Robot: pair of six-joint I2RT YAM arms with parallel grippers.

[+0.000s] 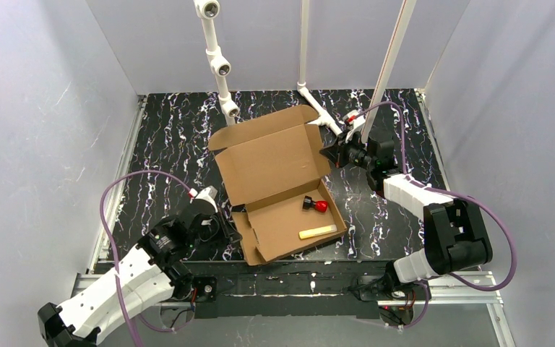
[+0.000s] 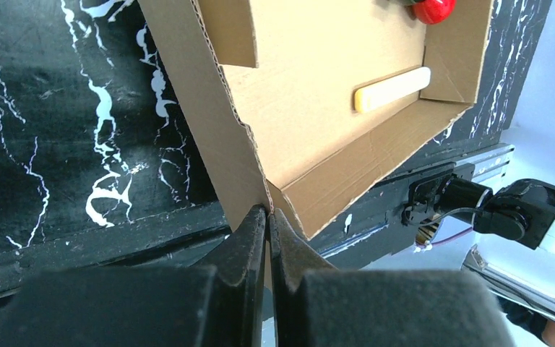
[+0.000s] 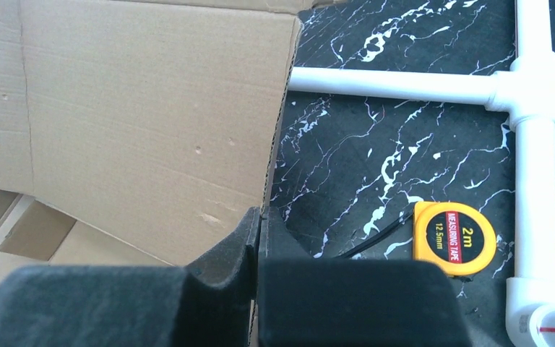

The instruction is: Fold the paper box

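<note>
The box (image 1: 271, 166) lies open mid-table (image 1: 166, 159); it looks light and stiff but easily creased, so I hold it by its thin edges. My left gripper (image 2: 268, 217) pinches its near-left wall, my right gripper (image 3: 259, 217) its lid's right edge. Inside lie a yellow stick (image 1: 317, 231) and a red-tipped piece (image 1: 316, 205).

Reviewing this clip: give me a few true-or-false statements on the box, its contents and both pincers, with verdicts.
1. The left pincer is shut on a wall edge of the paper box. True.
2. The box holds nothing. False: a pale yellow stick and a red-and-black item lie in it.
3. The right pincer hangs open, clear of the cardboard. False: it is shut on the side edge of the lid.
4. A yellow tape measure lies on the table, outside the box. True.
5. The lid is folded down. False: it stands open.
</note>
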